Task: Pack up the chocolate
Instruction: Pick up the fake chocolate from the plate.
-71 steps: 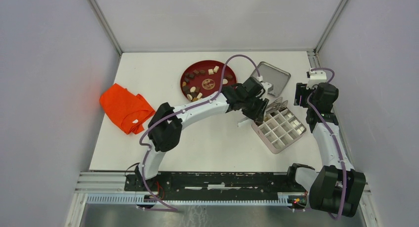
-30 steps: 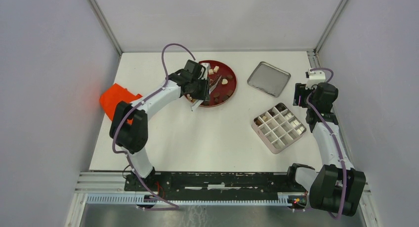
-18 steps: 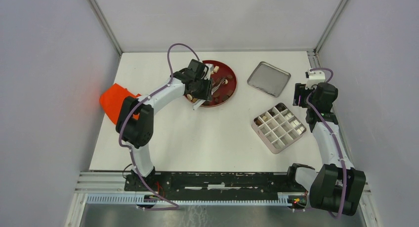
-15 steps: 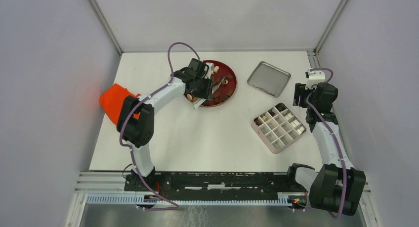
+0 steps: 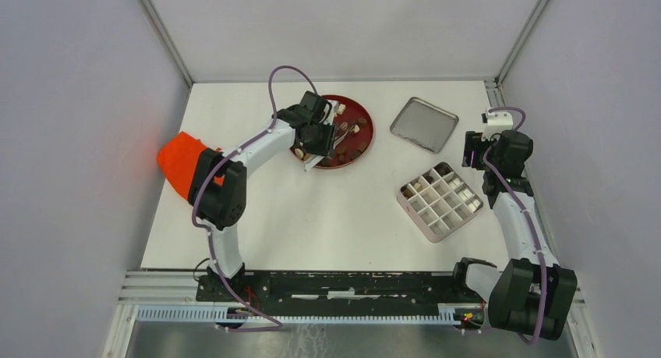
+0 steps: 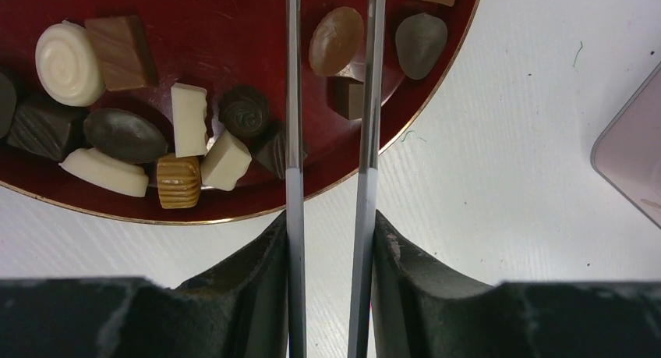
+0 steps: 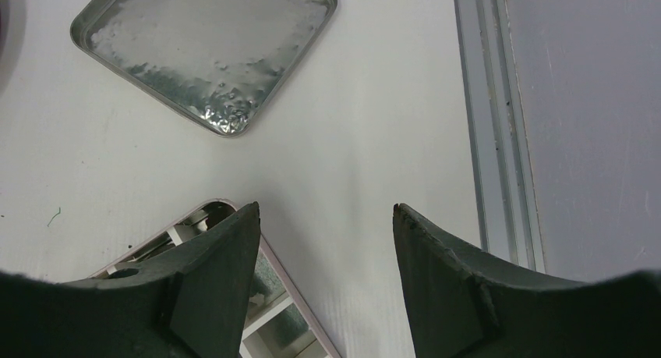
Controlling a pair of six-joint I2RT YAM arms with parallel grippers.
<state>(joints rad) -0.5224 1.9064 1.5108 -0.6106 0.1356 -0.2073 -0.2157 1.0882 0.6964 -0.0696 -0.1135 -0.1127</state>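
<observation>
Tweezers (image 6: pixel 292 101) pinched in the left end effector (image 6: pixel 329 221) flank a tan chocolate (image 6: pixel 337 40) on the red plate (image 6: pixel 249 46), so centre them and squeeze gently, while the right end effector (image 7: pixel 326 210) hangs spread, empty.

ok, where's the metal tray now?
Top view, far right: tray lies right of the red plate, behind the grid box.

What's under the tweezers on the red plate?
On the round red plate, a caramel-brown oval chocolate and a dark square chocolate, partly hidden by the metal tweezers. Tips unseen.
</observation>
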